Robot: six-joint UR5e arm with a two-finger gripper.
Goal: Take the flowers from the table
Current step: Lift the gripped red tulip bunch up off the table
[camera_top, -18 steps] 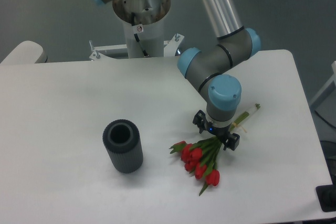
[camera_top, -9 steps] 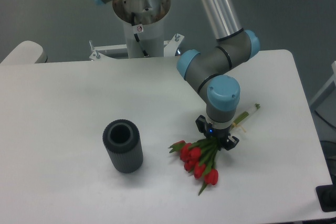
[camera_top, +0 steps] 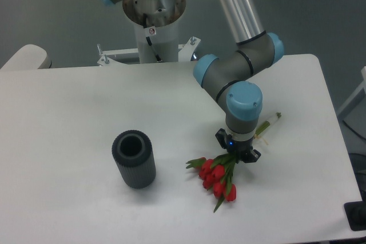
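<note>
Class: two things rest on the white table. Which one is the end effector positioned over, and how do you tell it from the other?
The flowers: red buds on green stems, under the end effector. The dark grey ribbed cylinder stands apart to the left.

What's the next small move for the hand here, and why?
Probably a short, slow lift straight up. The hand looks closed around the green stems of the tulips, while the red buds lie on the white table. Raising a little would show whether the grip holds. The ribbed cylinder stands well clear to one side.

No legible text anywhere.
</note>
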